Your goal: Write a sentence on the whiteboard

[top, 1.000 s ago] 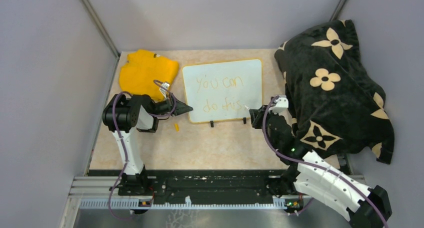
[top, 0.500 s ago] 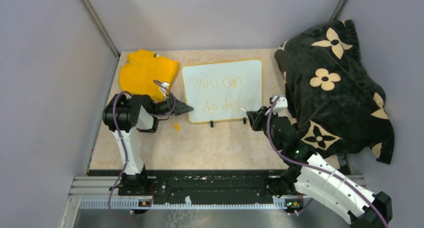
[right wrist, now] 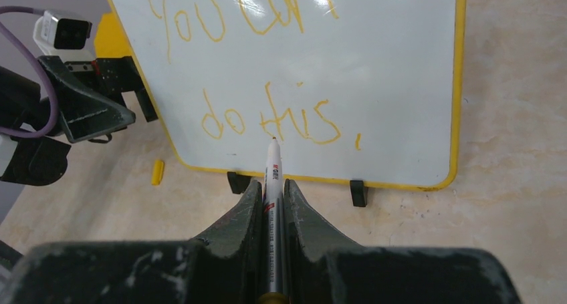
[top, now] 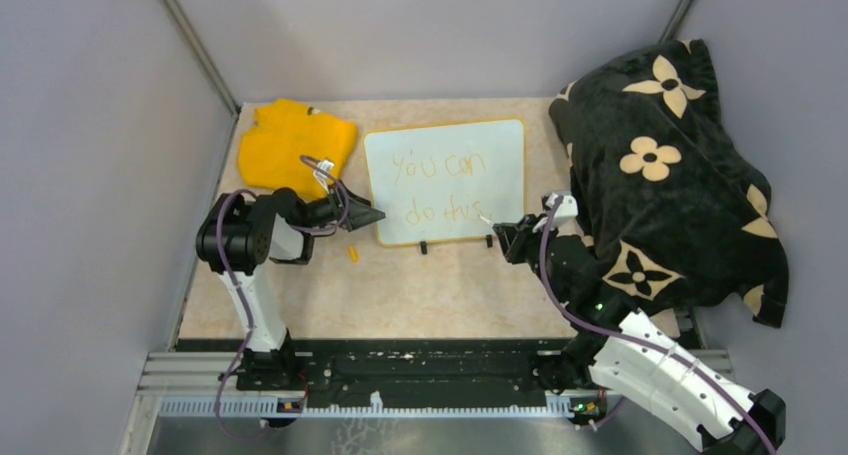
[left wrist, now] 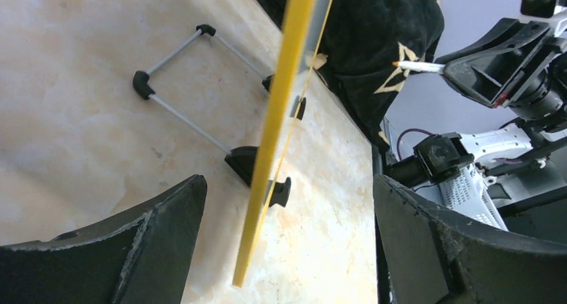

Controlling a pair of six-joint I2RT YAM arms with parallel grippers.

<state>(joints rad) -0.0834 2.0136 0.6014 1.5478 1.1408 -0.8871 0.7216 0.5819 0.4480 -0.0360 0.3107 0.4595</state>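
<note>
As the left end effector (left wrist: 287,184) springs wide, it lets go of the whiteboard (top: 445,140), which stands on its feet at the far middle of the bench (top: 400,285). The right end effector (right wrist: 272,184) pinches the marker (right wrist: 273,174) just off the sentence (right wrist: 271,120). Writing looks finished!

Whiteboard (top: 500,155): a white rectangle with rounded corners and a thin yellow-orange rim; it is standing on its long lower edge and leaning back.
Feet (top: 423,246): two small black clips are gripping the lower rim, set apart.
Sentence (top: 444,211): thin yellow-orange handwriting is running in two lines, "you can" above "do this", with a small dot after it.
</note>
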